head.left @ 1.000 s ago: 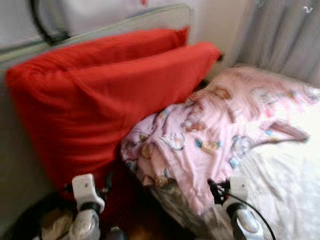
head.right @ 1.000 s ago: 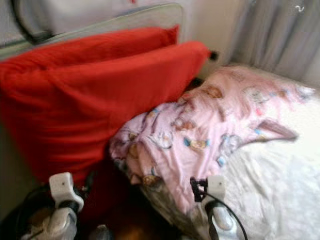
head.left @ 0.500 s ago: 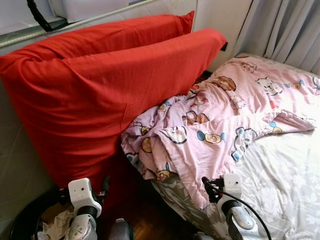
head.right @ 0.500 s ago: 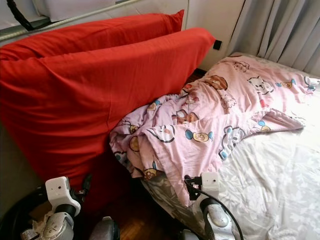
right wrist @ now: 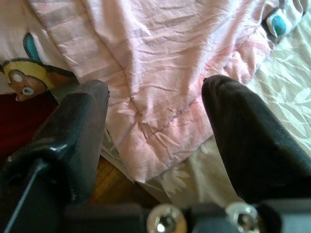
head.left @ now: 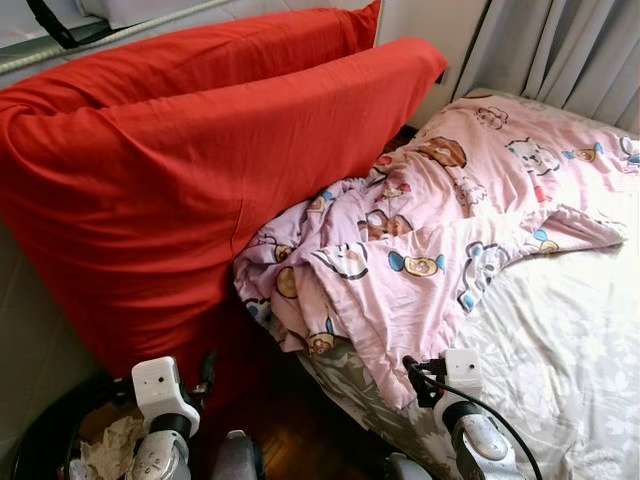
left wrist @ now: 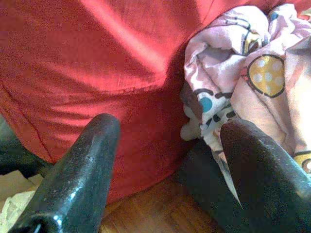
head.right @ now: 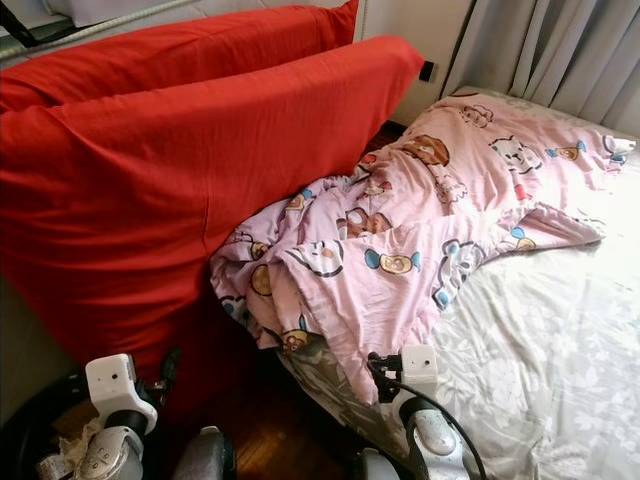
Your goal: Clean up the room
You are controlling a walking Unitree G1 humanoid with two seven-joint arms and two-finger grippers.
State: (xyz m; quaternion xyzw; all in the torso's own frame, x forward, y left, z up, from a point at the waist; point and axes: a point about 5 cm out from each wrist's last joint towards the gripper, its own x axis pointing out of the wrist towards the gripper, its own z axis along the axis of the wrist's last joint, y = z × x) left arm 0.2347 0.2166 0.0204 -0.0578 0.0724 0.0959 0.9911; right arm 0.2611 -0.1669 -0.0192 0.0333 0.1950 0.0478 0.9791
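Two grippers sit low in front of us, both with fingers spread apart and holding nothing: the left gripper hangs over the dark wood floor by the foot of the red cushions, and the right gripper hovers at the near corner of the bed. What our next move turns on, we judge, is the pink blanket, the crumpled cartoon-print cover we take to be the thing to straighten. Its nearest hem lies straight ahead of the right fingers, framed between them in the right wrist view, drooping over the mattress edge onto the leaf-patterned sheet; so the right arm is the nearer one. From the left fingers the bunched end of the blanket lies off to the inner side, pressed against the red cushions. From there the blanket runs away from us, its long axis slanting toward the far right of the bed, where it flattens out near the grey curtains. Beyond the cushions stands the pale wall.
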